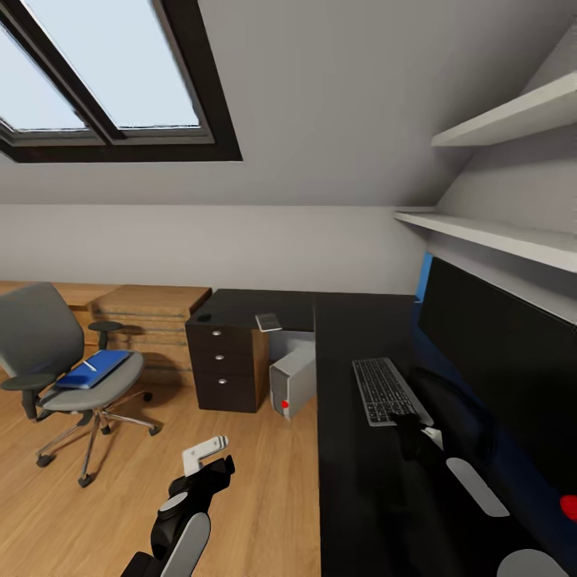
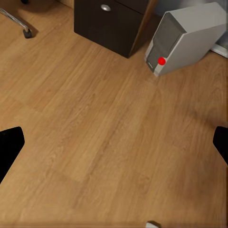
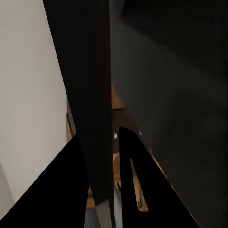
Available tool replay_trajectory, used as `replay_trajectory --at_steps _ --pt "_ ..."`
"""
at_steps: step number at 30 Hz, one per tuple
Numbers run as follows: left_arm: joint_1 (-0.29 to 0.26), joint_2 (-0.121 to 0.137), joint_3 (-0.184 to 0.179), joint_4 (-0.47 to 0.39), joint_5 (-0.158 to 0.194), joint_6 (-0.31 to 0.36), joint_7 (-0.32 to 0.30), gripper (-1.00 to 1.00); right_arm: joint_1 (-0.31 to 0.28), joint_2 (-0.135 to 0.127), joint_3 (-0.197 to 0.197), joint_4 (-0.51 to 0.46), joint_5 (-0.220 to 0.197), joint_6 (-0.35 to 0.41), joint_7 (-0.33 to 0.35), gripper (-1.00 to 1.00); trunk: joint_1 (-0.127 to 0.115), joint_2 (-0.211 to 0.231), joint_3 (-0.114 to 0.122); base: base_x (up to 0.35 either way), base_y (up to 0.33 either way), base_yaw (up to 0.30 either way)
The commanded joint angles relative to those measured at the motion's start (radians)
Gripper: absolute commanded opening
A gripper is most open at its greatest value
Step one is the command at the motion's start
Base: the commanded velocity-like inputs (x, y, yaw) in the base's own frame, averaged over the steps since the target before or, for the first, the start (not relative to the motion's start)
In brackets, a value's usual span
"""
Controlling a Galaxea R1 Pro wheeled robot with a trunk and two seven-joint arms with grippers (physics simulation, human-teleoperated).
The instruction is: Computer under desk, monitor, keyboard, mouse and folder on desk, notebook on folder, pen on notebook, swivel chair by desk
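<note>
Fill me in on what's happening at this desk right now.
A two-armed robot is tidying a bedroom workspace. Its right gripper is at the near end of the keyboard on the black desk, in front of the monitor; whether it grips it cannot be told. The left gripper hangs open over the wooden floor, holding nothing. The computer stands under the desk. The blue folder lies on the swivel chair, which stands apart from the desk.
</note>
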Motion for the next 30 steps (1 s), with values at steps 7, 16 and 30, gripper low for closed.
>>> replay_trajectory --at_steps 7,16,30 --pt "-0.001 0.000 0.000 0.000 0.007 0.003 0.008 1.00 -0.001 -0.001 0.001 0.011 -0.009 0.000 0.001 -1.00 0.000 -0.001 -0.001 -0.005 -0.129 0.000" --pt "-0.001 0.001 0.001 0.000 0.008 0.005 0.008 1.00 -0.001 0.000 0.002 0.015 -0.009 -0.003 0.002 -1.00 0.000 -0.001 -0.001 -0.019 -0.079 0.000" --pt "-0.001 0.000 0.004 0.000 0.007 0.006 0.010 1.00 -0.001 0.006 0.004 0.015 -0.009 -0.034 0.003 -1.00 0.000 -0.001 -0.001 0.000 -0.002 0.000"
